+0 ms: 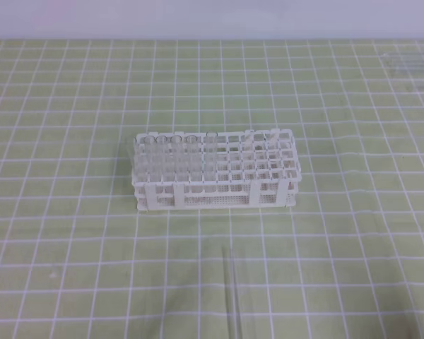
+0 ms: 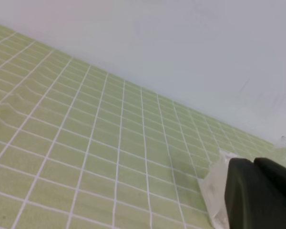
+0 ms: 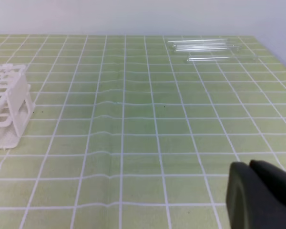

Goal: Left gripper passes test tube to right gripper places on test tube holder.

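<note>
The white test tube holder (image 1: pixel 215 169) stands mid-mat, with several clear tubes upright in its left holes. A faint clear test tube (image 1: pixel 231 282) seems to lie on the mat in front of it. Neither gripper shows in the exterior high view. In the left wrist view the black fingers of my left gripper (image 2: pixel 253 161) sit pressed together at the lower right, beside a corner of the holder (image 2: pixel 213 191); a tube rim (image 2: pixel 285 141) peeks above them. My right gripper (image 3: pixel 250 164) is also shut and empty, low over the mat, far right of the holder (image 3: pixel 7 105).
A bundle of loose clear tubes (image 3: pixel 205 46) lies at the back right of the green gridded mat (image 1: pixel 71 247), also faintly visible as tubes (image 1: pixel 410 67) in the exterior high view. A pale wall runs behind the mat's far edge.
</note>
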Controlling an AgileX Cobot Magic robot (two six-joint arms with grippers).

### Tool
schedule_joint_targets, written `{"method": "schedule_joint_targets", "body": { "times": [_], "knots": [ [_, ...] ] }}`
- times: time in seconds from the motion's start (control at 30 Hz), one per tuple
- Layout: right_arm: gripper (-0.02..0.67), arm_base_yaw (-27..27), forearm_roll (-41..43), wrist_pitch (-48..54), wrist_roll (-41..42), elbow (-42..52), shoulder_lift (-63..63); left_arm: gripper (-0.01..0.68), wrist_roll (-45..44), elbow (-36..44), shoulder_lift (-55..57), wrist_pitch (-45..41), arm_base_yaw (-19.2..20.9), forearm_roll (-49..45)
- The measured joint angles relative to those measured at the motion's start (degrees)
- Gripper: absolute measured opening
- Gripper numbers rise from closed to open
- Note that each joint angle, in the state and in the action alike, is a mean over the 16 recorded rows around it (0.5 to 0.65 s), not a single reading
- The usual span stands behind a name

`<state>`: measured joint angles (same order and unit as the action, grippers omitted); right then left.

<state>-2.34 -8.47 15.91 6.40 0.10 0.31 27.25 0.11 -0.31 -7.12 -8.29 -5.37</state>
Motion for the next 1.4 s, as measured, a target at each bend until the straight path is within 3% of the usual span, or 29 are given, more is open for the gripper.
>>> {"method": "schedule_joint_targets", "body": {
  "times": [0.9, 1.4],
  "knots": [
    [-0.002, 0.0, 0.0, 0.0, 0.0, 0.0, 0.0, 0.0, 0.5, 0.3, -0.8, 1.6, -0.1, 1.9],
    [-0.002, 0.0, 0.0, 0.0, 0.0, 0.0, 0.0, 0.0, 3.1, 0.4, -1.0, 12.2, -0.1, 6.1]
  ]
}}
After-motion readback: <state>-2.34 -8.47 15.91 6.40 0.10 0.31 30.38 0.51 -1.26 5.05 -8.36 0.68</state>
